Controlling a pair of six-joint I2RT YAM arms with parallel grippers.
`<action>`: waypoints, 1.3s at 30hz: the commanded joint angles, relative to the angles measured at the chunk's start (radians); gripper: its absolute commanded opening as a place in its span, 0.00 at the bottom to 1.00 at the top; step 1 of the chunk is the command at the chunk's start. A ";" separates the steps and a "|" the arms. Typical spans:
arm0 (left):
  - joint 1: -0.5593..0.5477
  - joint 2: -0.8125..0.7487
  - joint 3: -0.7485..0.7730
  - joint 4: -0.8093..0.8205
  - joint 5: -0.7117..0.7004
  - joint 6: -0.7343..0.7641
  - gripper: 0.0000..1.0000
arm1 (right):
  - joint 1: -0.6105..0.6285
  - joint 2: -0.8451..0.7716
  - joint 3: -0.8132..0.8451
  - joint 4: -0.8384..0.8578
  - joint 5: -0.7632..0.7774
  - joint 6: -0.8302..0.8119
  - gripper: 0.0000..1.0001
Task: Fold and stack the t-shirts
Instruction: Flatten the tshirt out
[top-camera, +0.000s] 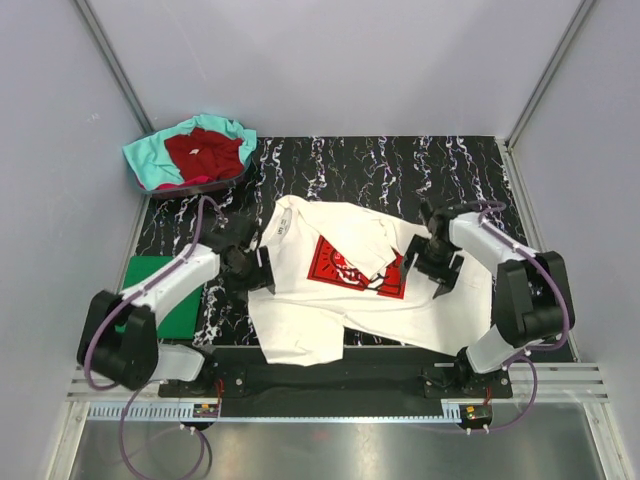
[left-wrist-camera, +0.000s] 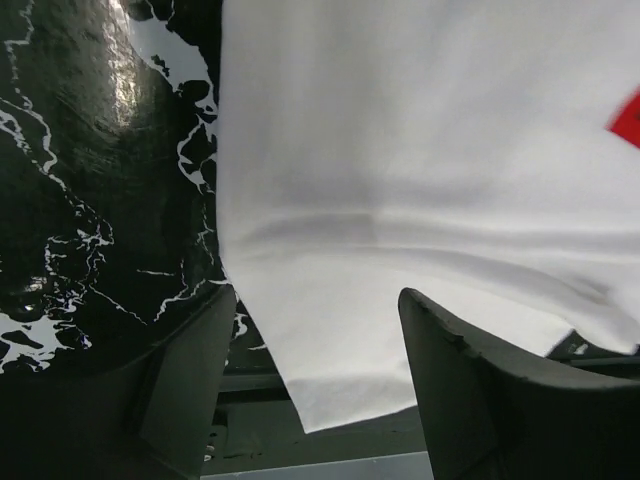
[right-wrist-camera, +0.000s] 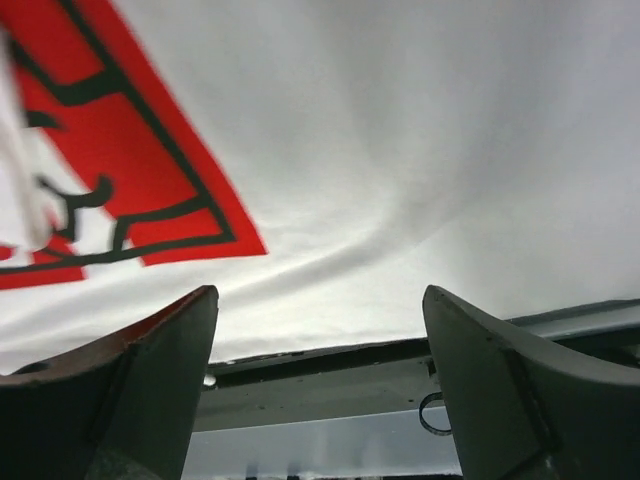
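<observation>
White t-shirt (top-camera: 300, 305) with a red chest print (top-camera: 350, 265) lies spread on the black marbled table (top-camera: 400, 170). The left gripper (top-camera: 262, 275) is over its left edge and the right gripper (top-camera: 440, 282) just right of the print, both with jaws apart and empty. Far beyond the left gripper lie the teal shirt (top-camera: 150, 160) and dark red shirt (top-camera: 205, 152). The green shirt (top-camera: 184, 322) is beside the left arm.

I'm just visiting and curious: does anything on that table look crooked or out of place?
Yes. The white t-shirt lies askew on the black marbled mat, a fold flopped across its red print, and its lower corner hangs past the mat's near edge.
</observation>
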 joint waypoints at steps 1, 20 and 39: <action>-0.022 -0.160 0.105 0.019 -0.007 0.017 0.74 | -0.029 -0.065 0.157 -0.053 0.048 -0.034 0.92; -0.439 0.660 0.964 0.335 -0.071 0.204 0.60 | -0.416 0.032 0.310 0.004 -0.113 -0.135 0.61; -0.585 0.926 1.226 0.097 -0.370 0.109 0.34 | -0.451 -0.100 0.177 -0.055 -0.067 -0.169 0.60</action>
